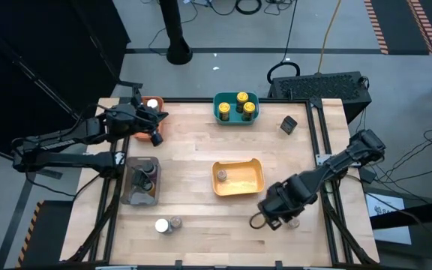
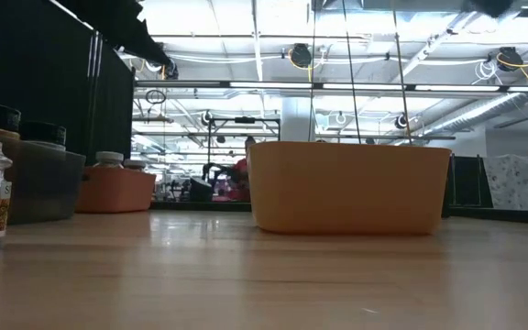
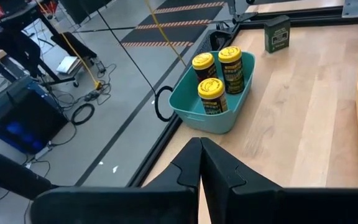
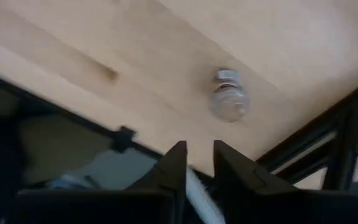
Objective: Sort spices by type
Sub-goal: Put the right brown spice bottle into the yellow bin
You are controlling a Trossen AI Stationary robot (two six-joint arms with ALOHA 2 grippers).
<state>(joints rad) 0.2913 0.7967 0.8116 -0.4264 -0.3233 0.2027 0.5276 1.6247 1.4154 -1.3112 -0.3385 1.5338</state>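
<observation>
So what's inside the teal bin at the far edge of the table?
The teal bin holds three jars with yellow lids, standing upright and close together. The left wrist view shows dark labels with yellow print. The bin's floor beneath and between them is mostly covered, so anything lying flat there can't be seen.

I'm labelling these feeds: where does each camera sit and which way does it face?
High: overhead, straight down on the table, both arms.
Low: at tabletop height, facing the yellow bin; no arm shows.
Left wrist: behind the shut left gripper, facing the teal bin with three yellow-lidded jars.
Right wrist: behind the right gripper, facing a clear jar on the wood.
Shared: the teal bin in the high and left wrist views.
</observation>
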